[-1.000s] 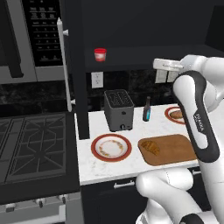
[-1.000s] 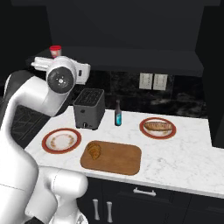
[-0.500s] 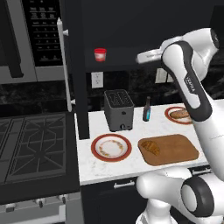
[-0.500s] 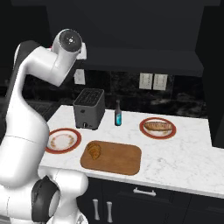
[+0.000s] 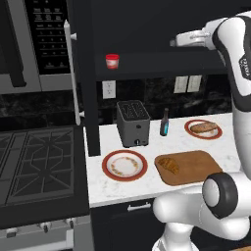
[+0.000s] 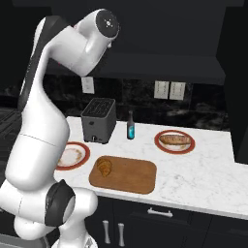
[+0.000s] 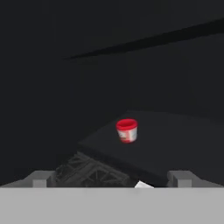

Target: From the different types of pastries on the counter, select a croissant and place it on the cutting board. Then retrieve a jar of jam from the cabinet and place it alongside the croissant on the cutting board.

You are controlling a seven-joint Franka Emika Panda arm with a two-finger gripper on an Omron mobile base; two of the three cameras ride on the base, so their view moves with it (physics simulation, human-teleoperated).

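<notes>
My hand [image 7: 112, 178] is spread wide; the jar of jam [image 7: 127, 130] looks small, rigid, probably slick — I'd pinch its sides below the lid.

You are looking at a glossy white arm [image 6: 43, 126] showing rounded segments, dark grey joint discs and small dark lettering.

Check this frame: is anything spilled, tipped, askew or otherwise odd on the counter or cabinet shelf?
Nothing stands out. The golden-brown crescent croissant lies flat on the brown wooden cutting board, and the small red-lidded jam jar stands upright on the dark cabinet shelf.
</notes>
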